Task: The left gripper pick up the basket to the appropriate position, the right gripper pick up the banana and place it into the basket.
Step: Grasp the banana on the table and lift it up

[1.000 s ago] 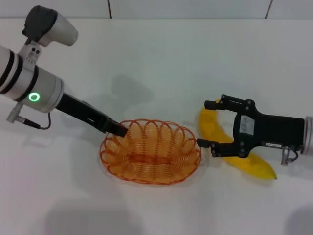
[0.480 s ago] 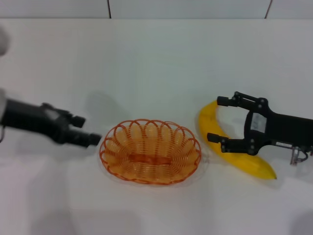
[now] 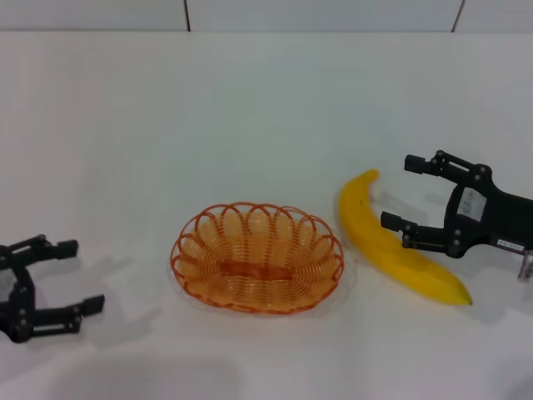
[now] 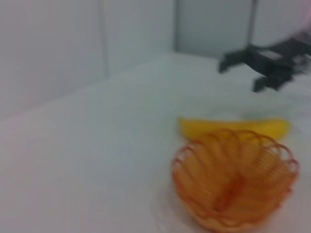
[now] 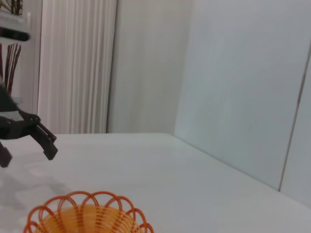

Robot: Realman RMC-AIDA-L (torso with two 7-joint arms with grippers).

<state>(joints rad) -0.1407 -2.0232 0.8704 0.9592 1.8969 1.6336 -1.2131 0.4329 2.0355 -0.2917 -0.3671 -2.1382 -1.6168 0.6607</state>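
The orange wire basket (image 3: 256, 260) sits empty on the white table, in the middle of the head view. The yellow banana (image 3: 391, 246) lies on the table just to its right. My right gripper (image 3: 401, 192) is open and empty on the banana's right side, one fingertip close by the banana's middle. My left gripper (image 3: 83, 275) is open and empty at the front left, well clear of the basket. The left wrist view shows the basket (image 4: 233, 187), the banana (image 4: 233, 128) behind it and the right gripper (image 4: 243, 65) farther off. The right wrist view shows the basket's rim (image 5: 87, 206) and the left gripper (image 5: 29, 133) farther off.
A white tabletop (image 3: 250, 117) stretches to a tiled wall at the back. Nothing else stands on it.
My left gripper has left the basket's left rim and drawn back to the front left, now open. My right gripper has pulled back to the right, off the banana. Basket and banana have stayed put.
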